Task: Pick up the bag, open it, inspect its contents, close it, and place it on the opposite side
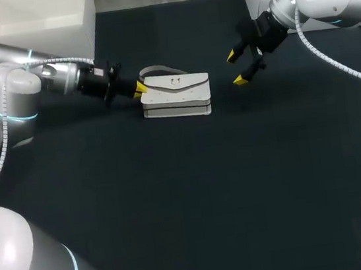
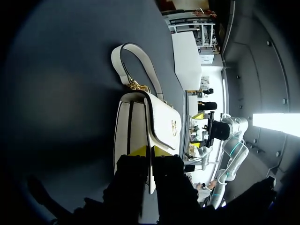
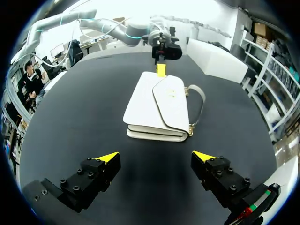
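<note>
Light comes from overhead onto the dark table (image 1: 188, 194), which soaks it up and shows almost no sheen. The white bag (image 1: 176, 94) stands out brightly and throws only a thin, soft shadow along its near side. In the left wrist view the table is dimmer and darkens toward the rim. There the left gripper (image 2: 150, 151) is nearly a silhouette, and a hard white glare burns off to one side. In the right wrist view the background looks washed out, perhaps by ceiling lamps.
</note>
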Action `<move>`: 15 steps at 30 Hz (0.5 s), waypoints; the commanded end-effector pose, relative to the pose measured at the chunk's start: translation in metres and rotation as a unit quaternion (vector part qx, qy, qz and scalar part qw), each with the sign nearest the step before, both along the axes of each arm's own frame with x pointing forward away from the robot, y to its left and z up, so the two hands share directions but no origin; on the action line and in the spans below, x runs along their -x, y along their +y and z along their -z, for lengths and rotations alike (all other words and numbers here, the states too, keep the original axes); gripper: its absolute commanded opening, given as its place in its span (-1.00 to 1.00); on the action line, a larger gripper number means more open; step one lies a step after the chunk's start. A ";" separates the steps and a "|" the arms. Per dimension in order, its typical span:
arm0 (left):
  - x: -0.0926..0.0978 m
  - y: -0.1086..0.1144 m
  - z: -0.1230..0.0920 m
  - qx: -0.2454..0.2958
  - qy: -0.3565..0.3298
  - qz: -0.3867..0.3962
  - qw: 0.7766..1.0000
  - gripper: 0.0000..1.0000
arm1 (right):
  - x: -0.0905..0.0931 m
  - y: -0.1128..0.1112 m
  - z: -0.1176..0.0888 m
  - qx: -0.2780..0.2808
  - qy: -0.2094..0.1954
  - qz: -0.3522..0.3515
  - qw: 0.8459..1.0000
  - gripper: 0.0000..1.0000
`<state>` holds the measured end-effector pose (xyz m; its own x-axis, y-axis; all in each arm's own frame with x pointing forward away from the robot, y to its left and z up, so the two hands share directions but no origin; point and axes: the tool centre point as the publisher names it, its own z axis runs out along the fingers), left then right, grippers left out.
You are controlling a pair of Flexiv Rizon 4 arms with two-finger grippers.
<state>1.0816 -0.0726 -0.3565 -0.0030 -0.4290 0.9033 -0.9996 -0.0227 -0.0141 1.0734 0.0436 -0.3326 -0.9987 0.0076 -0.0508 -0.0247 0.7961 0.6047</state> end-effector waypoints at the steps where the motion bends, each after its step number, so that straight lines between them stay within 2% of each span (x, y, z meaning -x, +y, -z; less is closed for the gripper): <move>1: -0.006 -0.001 0.004 0.005 0.006 0.014 1.000 -1.00 | -0.001 0.000 0.001 0.000 0.001 -0.001 1.000 1.00; 15: 0.003 -0.003 0.002 0.009 -0.005 -0.008 1.000 -1.00 | -0.001 0.000 0.001 0.000 0.001 -0.001 1.000 1.00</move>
<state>1.0857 -0.0752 -0.3575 -0.0045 -0.4145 0.9100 -0.9998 -0.0177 -0.0130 1.0734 0.0436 -0.3326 -0.9987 0.0076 -0.0509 -0.0247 0.7961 0.6046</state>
